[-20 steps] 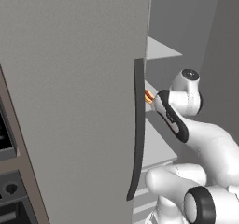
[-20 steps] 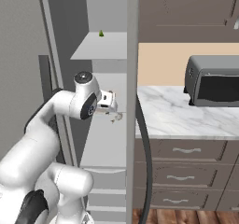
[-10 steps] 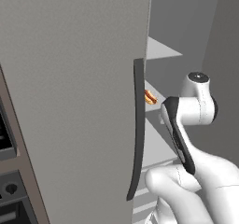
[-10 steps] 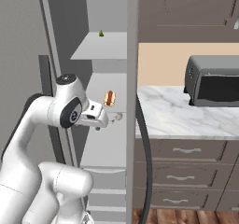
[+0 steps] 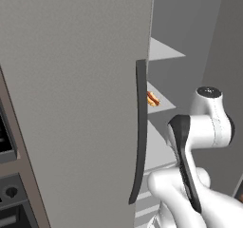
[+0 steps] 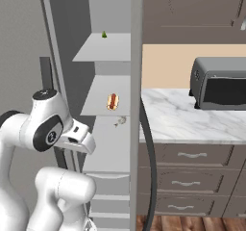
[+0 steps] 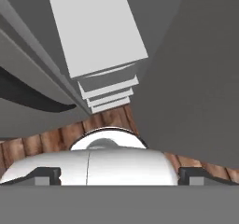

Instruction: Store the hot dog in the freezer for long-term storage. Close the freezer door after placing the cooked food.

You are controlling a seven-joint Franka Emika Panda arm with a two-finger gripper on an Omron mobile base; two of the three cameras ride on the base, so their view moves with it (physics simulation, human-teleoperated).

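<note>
- The gripper (image 6: pixel 85 143) is seen below and in front of the shelves; whether its jaws are spread cannot be told.
- The freezer door (image 6: pixel 136 95) is stood open, edge-on.
- The hot dog (image 6: pixel 112 101) is laid on a middle freezer (image 6: pixel 103 47) shelf, apart from the gripper.

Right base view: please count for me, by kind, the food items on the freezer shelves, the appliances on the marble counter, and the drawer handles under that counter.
Hot dog: 1
Small green item on the shelf above, too small to identify: 1
Toaster oven on the counter: 1
Drawer handles: 3 in view
Total: 6
</note>
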